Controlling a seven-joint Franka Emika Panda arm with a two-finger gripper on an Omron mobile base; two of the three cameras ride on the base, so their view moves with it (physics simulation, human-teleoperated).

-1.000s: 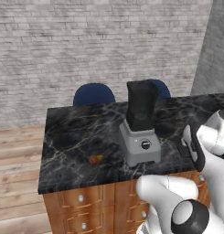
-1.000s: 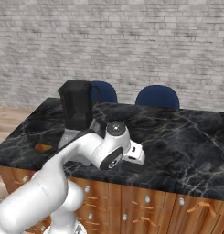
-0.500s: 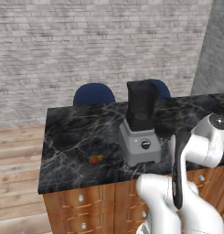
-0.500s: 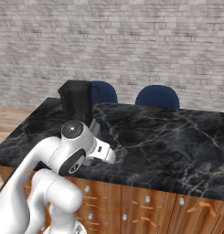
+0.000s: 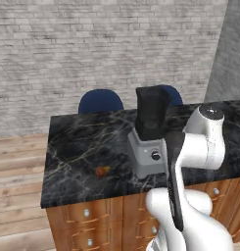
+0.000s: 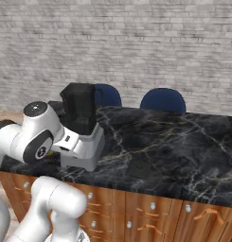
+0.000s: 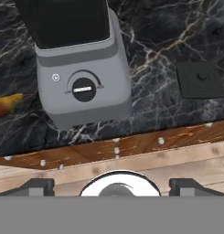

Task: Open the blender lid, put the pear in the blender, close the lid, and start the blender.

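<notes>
On the counter (image 5: pixel 77 142), lid (image 7: pixel 200 80) right of blender (image 7: pixel 83 87), pear (image 7: pixel 6 104) left; fingers (image 7: pixel 111 186) apart.

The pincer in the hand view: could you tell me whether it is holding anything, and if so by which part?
Nothing is held. The pincer is open and empty, its tips apart over the cabinet front, short of the blender. The pear and the blender lid lie untouched on the counter.
</notes>
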